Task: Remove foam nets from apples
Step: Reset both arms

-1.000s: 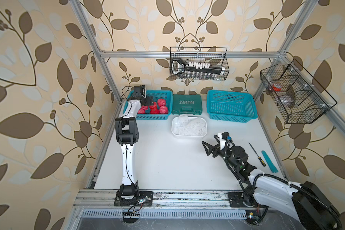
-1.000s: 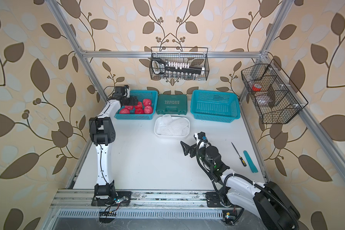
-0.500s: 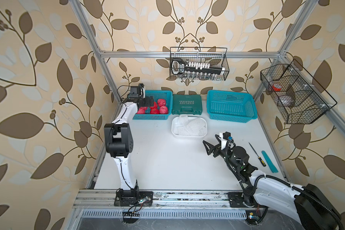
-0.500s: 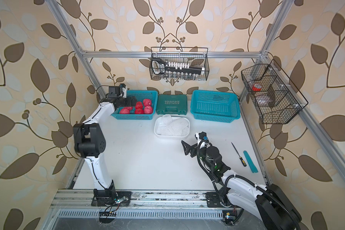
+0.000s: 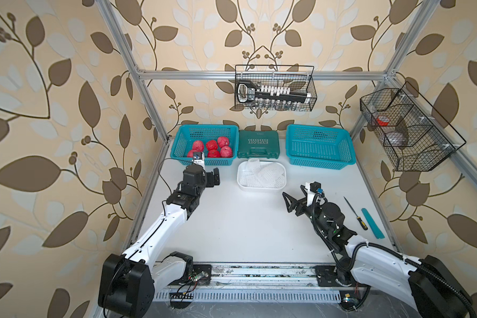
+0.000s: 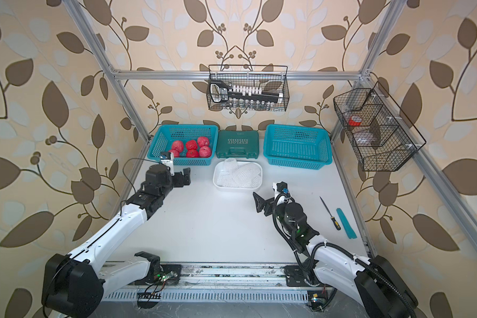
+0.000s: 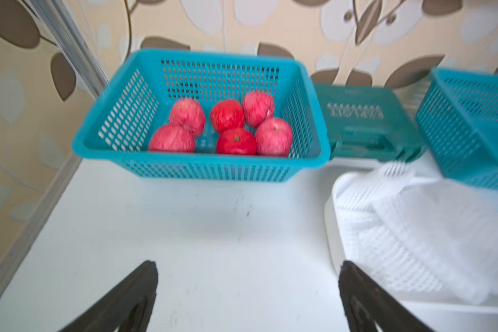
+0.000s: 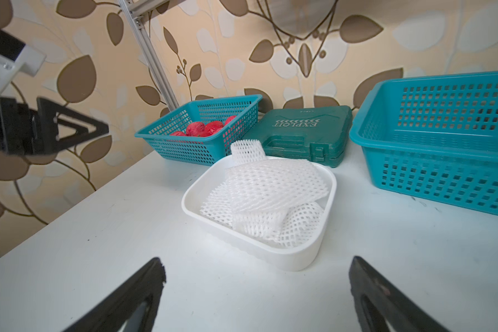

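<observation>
Left wrist view: six bare apples (image 7: 227,115) sit in the teal basket (image 7: 202,158), well beyond the left gripper (image 7: 247,268), spread and empty. Foam nets (image 8: 273,189) fill the white tub (image 8: 293,258) near the right gripper (image 8: 256,264), likewise spread and empty.

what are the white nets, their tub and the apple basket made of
Foam nets: soft matte white foam, probably; diamond mesh lying limp and folded.
Tub: likely moulded plastic, smooth, faint sheen, rounded rim.
Basket: rigid teal plastic, seemingly; moulded slotted walls.
</observation>
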